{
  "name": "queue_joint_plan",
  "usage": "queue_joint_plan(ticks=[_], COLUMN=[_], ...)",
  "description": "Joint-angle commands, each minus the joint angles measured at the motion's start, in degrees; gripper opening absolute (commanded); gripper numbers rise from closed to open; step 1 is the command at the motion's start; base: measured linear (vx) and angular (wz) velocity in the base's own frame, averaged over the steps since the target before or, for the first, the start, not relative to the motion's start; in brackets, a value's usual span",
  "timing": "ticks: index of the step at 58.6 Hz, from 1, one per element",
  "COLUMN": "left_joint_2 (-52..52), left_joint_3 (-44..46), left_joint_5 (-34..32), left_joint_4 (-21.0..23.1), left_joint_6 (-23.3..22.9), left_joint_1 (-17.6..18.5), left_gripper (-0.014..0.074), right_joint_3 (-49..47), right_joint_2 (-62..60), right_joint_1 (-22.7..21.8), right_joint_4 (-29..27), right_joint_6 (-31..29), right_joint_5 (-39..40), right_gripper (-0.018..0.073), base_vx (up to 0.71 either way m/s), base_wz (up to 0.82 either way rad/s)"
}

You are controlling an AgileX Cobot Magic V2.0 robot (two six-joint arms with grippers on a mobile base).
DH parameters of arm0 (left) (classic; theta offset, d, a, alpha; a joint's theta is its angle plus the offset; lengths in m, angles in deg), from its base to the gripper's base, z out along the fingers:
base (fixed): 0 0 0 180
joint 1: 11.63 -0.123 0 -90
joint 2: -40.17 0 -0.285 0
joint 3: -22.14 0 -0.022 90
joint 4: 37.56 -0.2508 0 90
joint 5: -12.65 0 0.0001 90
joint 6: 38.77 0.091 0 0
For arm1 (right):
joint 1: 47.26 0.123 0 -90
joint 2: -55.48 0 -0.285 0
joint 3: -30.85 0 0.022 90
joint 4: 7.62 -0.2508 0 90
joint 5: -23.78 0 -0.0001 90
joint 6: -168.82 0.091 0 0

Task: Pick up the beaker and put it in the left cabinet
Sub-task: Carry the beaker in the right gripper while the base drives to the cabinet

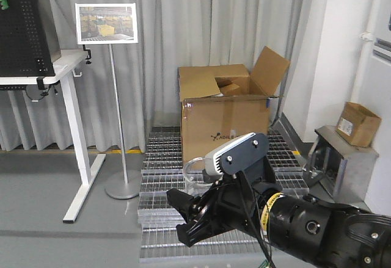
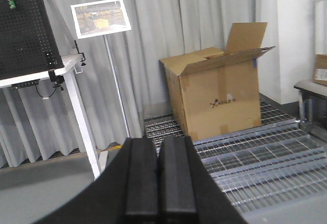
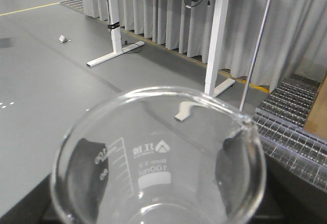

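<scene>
The beaker (image 3: 158,157) is clear glass with white scale markings and a pouring lip, and it fills the right wrist view. My right gripper (image 3: 161,183) is shut on it; its dark fingers (image 3: 89,168) show through the glass on both sides. In the front view the beaker (image 1: 197,173) is held up in front of the floor grating by the right gripper (image 1: 194,202). My left gripper (image 2: 157,147) is shut with its black pads pressed together and nothing between them. The left cabinet is out of view.
An open cardboard box (image 1: 226,112) stands on a metal floor grating (image 1: 162,152). Left of it are a sign stand (image 1: 116,97) and a white table (image 1: 55,72) with a black pegboard (image 1: 21,27). A small box (image 1: 357,124) sits on a metal stand at the right.
</scene>
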Motion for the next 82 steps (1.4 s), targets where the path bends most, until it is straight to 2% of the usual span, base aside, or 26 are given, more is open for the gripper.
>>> queue_joint_plan(ticks=[1,46,82], left_joint_2=[1.1,1.1,1.1], left_joint_3=[-0.9,-0.9,-0.9], left_joint_5=[-4.3,-4.3,-4.3], left_joint_4=[0.2,0.2,0.2], left_joint_6=[-0.2,-0.2,-0.2], left_joint_1=[0.0,0.0,0.0], left_gripper=[0.0001,0.0001,0.0001], right_joint_3=[-1.8,-1.8,-1.8], right_joint_2=[-2.1,-2.1,-2.1], right_joint_1=[0.0,0.0,0.0], right_joint_4=[-0.6,-0.6,-0.6], right_joint_6=[0.0,0.0,0.0], right_joint_5=[3.9,3.9,3.9], right_gripper=[-0.0001,-0.0001,-0.0001], base_vx=[0.59,0.49,0.25], base_wz=[0.06,-0.02,-0.68])
